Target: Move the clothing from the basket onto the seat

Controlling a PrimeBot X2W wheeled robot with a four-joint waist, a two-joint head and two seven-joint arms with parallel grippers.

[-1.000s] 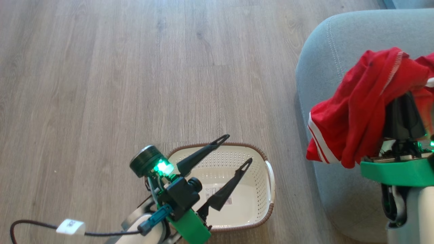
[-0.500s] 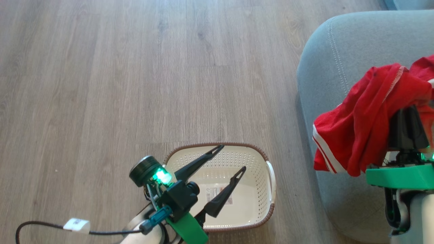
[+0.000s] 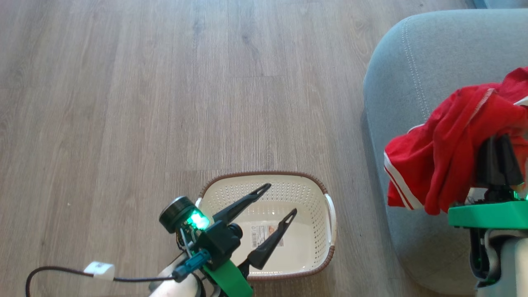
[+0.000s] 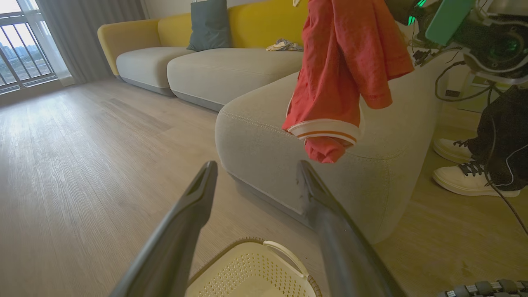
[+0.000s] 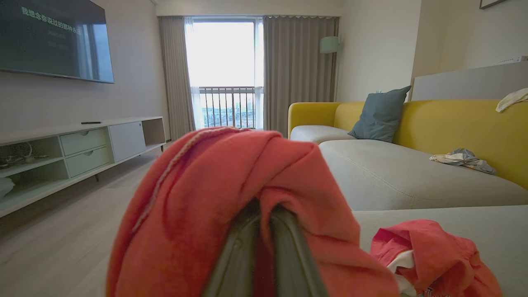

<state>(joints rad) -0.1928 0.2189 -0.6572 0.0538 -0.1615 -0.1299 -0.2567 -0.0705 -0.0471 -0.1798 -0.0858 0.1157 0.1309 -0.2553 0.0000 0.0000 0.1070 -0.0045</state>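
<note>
Garment, red with a white-striped hem point(image 3: 437, 161): draped over and pinched by the right end effector point(image 5: 264, 222), whose two fingers are pressed together on the cloth. It hangs above the near rounded corner of the grey seat point(image 3: 412, 74), with the hem dangling close to the seat's left edge. Second red garment point(image 5: 433, 255): lying crumpled on the seat, just right of the held one. Basket point(image 3: 264, 174): on the floor left of the seat, with nothing inside but a label. Left end effector point(image 3: 281, 199): fingers spread apart, holding nothing, poised over the basket and angled far and right. Step in hand, by judgement: setting down the last piece. Best done by carrying it farther right over the cushion, lowering until the cloth rests there, then parting the fingers, so the hanging hem cannot drag it to the floor. Right arm: forearm upright at near right, wrist raised, fingers pointing far.
</note>
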